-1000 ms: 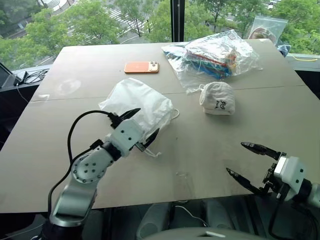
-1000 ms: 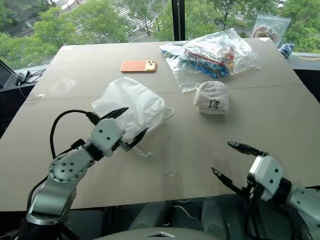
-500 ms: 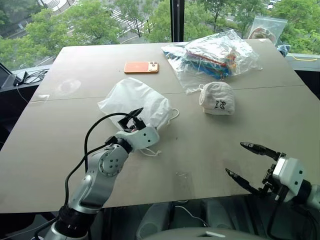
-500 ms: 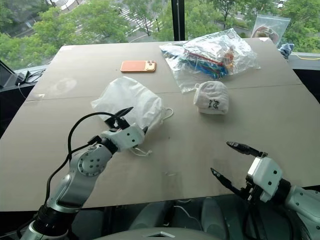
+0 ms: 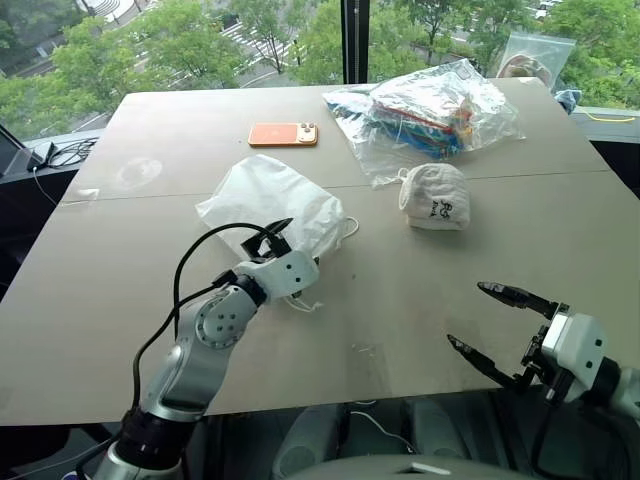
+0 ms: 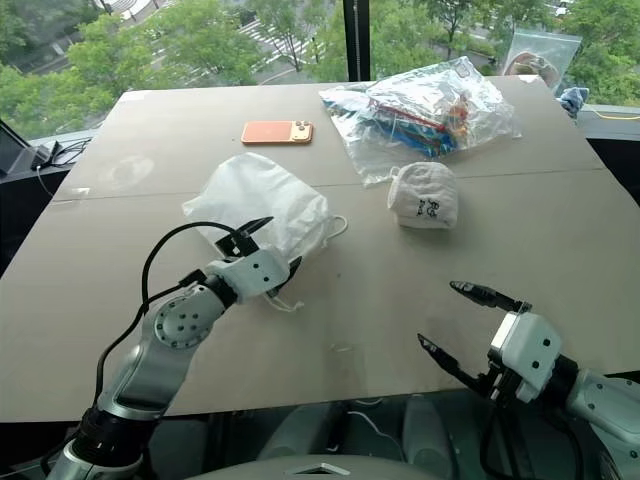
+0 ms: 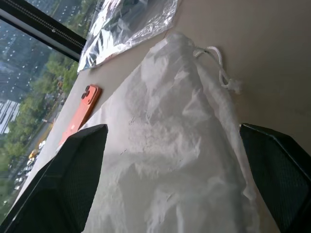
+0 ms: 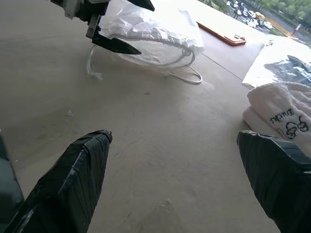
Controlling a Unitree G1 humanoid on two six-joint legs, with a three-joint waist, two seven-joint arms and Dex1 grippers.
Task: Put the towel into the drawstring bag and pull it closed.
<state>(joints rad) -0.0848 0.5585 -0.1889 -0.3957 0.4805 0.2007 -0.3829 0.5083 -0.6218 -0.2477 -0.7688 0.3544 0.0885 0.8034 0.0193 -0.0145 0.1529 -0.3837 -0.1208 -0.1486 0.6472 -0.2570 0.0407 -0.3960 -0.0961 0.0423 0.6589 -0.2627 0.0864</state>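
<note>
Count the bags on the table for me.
3. The white drawstring bag lies near the middle, at the open left gripper. A clear bag of colourful items sits beyond the towel. Another clear bag stands at the far right edge.

Left gripper [image 8: 114, 22], jaws apart, at the drawstring bag [image 8: 155, 29], towel [image 8: 282, 114] nearby

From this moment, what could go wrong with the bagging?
The left gripper, open, straddles the near end of the drawstring bag; closing here may pinch both thin layers together and seal the mouth instead of opening it. A loose cord lies under that gripper and could snag on a finger. The towel sits against the clear plastic bag, so the open right gripper, hanging near the table's front edge, might catch plastic when it reaches for it.
</note>
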